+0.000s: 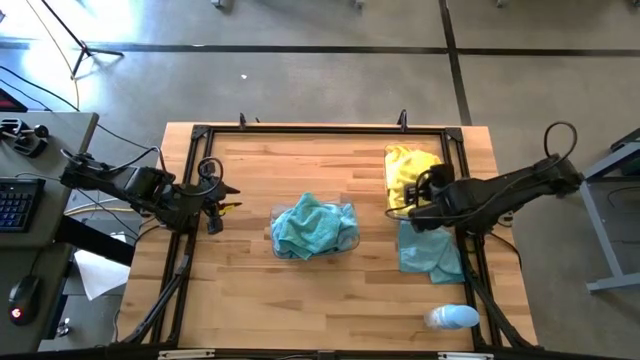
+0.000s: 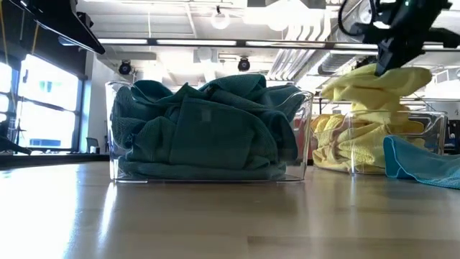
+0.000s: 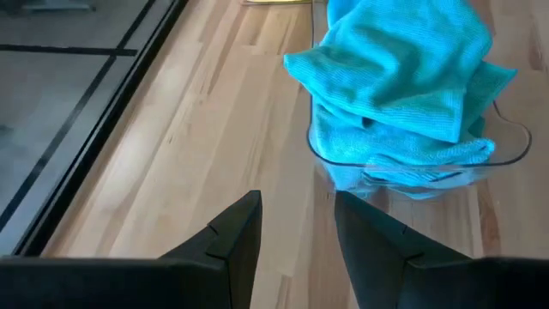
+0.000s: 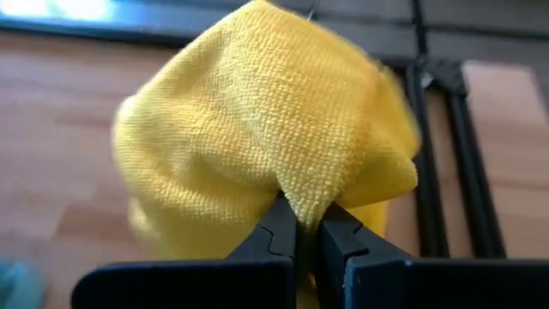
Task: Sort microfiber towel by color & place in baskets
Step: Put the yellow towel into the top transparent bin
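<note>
Towels are mostly sorted already, judging by how the wooden surface [image 1: 250, 290] lies. The middle basket [image 1: 352, 235] is heaped with teal towels [image 1: 312, 225]; the low view shows them filling it to above the rim. The second basket [image 2: 424, 133], near the right rear of the surface, holds a pile of yellow towels [image 2: 352, 147].

Over that yellow pile hangs the right claw [image 4: 309, 232], its fingers pressed together on a fold of one yellow towel [image 4: 266, 129]. In the low view this towel [image 2: 377, 85] hangs above the basket, its lower folds down near the heap, so I judge it is about to be dropped in; it is not yet released.

One teal towel [image 1: 430, 250] lies loose on the surface just in front of the yellow basket, partly under the right arm. It is in no basket, and it looks like the main piece left: it belongs with the teal heap in the middle. Whether it is one cloth or more than one I cannot tell.

The left claw [image 3: 296, 227] waits high over the surface on the left side, near the teal basket, its fingers apart and holding nothing.

A small pale bottle [image 1: 452, 317] lies near the front right edge, no part of the sorting.

So: one yellow towel to let go, the loose teal to move.
</note>
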